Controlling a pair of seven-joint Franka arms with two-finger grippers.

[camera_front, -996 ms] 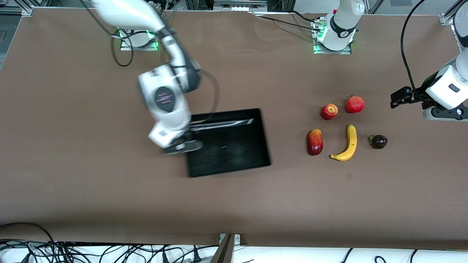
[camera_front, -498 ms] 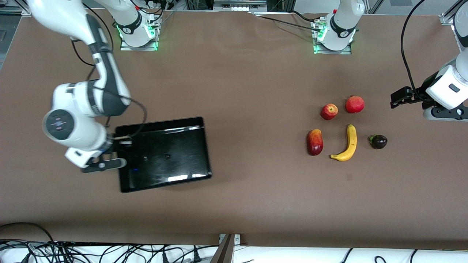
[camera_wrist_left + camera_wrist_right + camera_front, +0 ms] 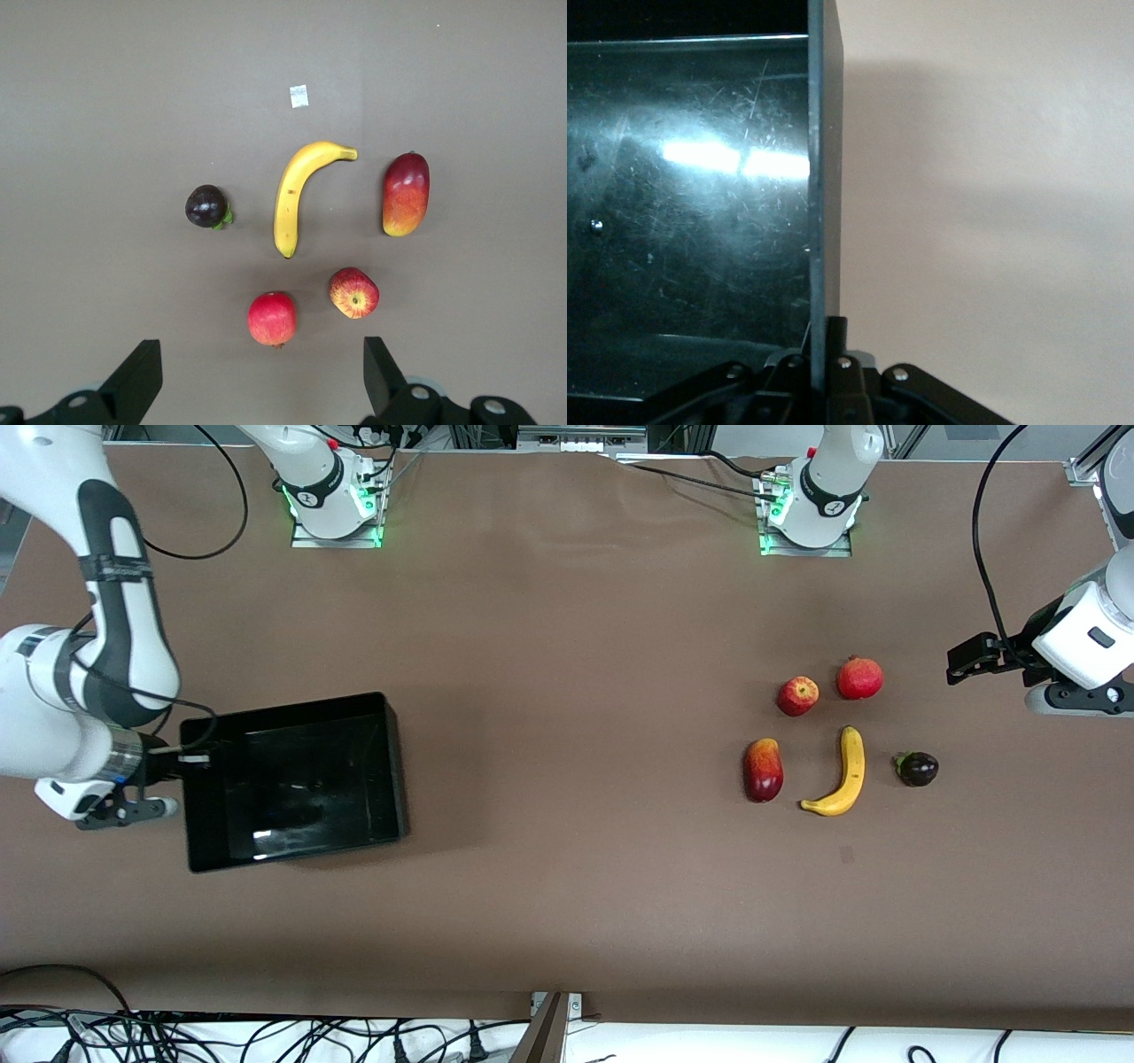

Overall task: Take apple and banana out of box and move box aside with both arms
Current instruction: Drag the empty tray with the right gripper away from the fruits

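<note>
My right gripper (image 3: pixel 182 760) is shut on the thin side wall of the black box (image 3: pixel 292 779), at the right arm's end of the table. In the right wrist view its fingers (image 3: pixel 849 341) pinch that wall (image 3: pixel 824 133), and the glossy floor of the box shows beside it. The banana (image 3: pixel 843 772) and the apple (image 3: pixel 798 695) lie on the table toward the left arm's end. My left gripper (image 3: pixel 961 662) hangs open above the table beside them. Its wrist view looks down on the banana (image 3: pixel 292 195) and the apple (image 3: pixel 354 293), with nothing between its fingertips (image 3: pixel 260 354).
A round red fruit (image 3: pixel 859 678) sits beside the apple. A red-yellow mango (image 3: pixel 763 770) and a dark purple fruit (image 3: pixel 918 768) flank the banana. A small tag (image 3: pixel 847 855) lies nearer the camera. Bare brown table (image 3: pixel 567 735) separates the box from the fruits.
My right arm has carried the box away from the table's middle toward the right arm's end. The left arm and the fruits have not moved.
</note>
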